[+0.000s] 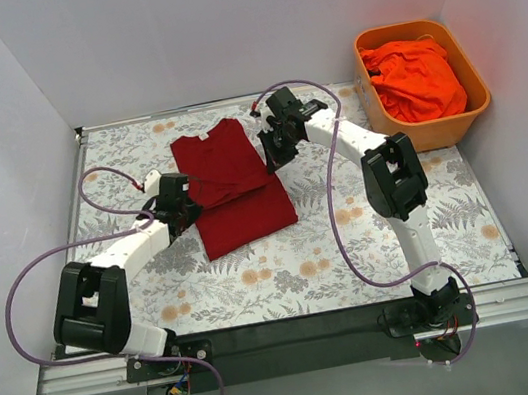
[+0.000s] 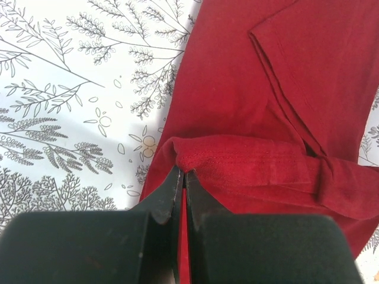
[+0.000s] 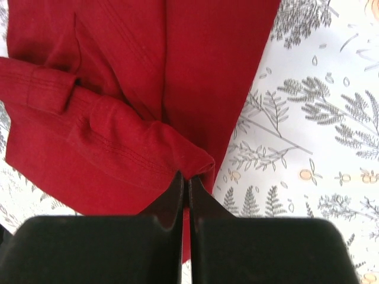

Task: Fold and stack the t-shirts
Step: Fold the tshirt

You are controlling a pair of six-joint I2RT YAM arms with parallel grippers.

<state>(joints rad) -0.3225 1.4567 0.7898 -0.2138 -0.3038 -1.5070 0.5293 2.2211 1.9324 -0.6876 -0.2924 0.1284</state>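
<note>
**Both grippers pinch the crimson shirt at mid-table**

In the top view the dark crimson t-shirt (image 1: 237, 187) lies left of centre on the floral-printed table (image 1: 353, 243), its collar toward the upper left. A small pale tag (image 1: 201, 138) sits at the neckline, too small to read.

The left gripper (image 1: 187, 202) meets the shirt's left edge and the right gripper (image 1: 270, 154) its right edge. In the left wrist view the left gripper (image 2: 182, 173), low in the frame, has its jaws pressed together on a stitched fold of red cloth, and a strip of red shows between the fingers. In the right wrist view the right gripper (image 3: 185, 176) is likewise clamped on a bunched, stitched edge of the same shirt, with the rest spreading toward the upper left.

The orange-red t-shirt (image 1: 417, 79) lies crumpled inside the orange tub (image 1: 478, 99) at the upper right, close beside the right arm.
</note>
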